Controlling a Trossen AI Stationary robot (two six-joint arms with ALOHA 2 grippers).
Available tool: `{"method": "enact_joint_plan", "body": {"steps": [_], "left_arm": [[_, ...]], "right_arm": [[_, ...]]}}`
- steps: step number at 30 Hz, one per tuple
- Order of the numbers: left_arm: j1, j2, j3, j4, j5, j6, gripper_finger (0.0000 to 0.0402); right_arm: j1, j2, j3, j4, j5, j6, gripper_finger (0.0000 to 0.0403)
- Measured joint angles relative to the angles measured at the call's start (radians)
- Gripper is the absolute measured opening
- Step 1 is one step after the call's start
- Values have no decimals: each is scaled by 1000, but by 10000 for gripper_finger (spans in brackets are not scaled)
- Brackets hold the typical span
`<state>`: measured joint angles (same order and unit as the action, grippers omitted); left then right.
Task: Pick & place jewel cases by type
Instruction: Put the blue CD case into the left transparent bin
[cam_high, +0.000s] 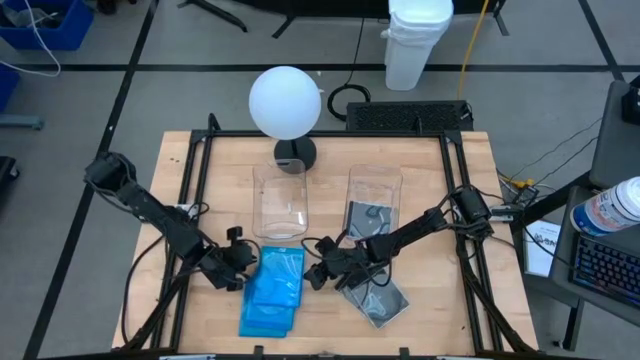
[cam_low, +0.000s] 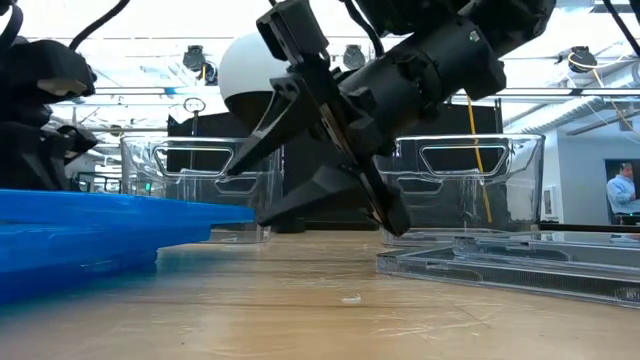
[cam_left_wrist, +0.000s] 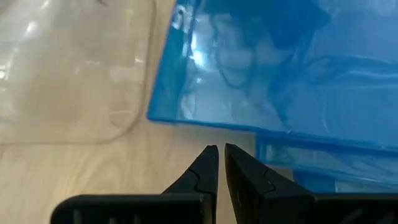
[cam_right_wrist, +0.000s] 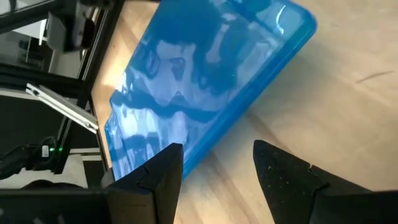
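Note:
A loose stack of bright blue jewel cases (cam_high: 273, 292) lies flat on the table's near middle; it also shows in the low view (cam_low: 80, 235). Clear/grey cases with black spines (cam_high: 377, 297) lie to its right, and one more (cam_high: 368, 220) lies in the right tub. My left gripper (cam_high: 243, 264) is shut, low at the stack's left edge; in the left wrist view (cam_left_wrist: 221, 152) a strip of bare wood shows between its tips and the top blue case (cam_left_wrist: 280, 68). My right gripper (cam_high: 313, 274) is open and empty, low at the stack's right side, facing the blue case (cam_right_wrist: 205, 87).
Two clear plastic tubs stand behind the cases, the left one (cam_high: 280, 203) empty and the right one (cam_high: 374, 195) holding a clear/grey case. A white globe lamp (cam_high: 286, 102) stands at the far middle. A black frame (cam_high: 195, 190) runs round the table's edge. A person (cam_low: 622, 190) shows far off.

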<state>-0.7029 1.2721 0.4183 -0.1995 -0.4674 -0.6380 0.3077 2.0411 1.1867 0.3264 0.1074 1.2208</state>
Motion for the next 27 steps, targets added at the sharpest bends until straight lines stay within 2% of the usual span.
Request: {"method": "enact_joint_plan", "body": {"steps": [5, 18, 27], "left_arm": [[2, 57, 0, 18, 1, 5, 37], [18, 61, 3, -42, -28, 16, 37], [67, 63, 113, -97, 29, 99, 37]], "right_arm": [[-1, 0, -4, 2, 0, -6, 188], [-3, 0, -4, 5, 25, -53, 188], [-3, 13, -3, 30, 26, -87, 188]]}}
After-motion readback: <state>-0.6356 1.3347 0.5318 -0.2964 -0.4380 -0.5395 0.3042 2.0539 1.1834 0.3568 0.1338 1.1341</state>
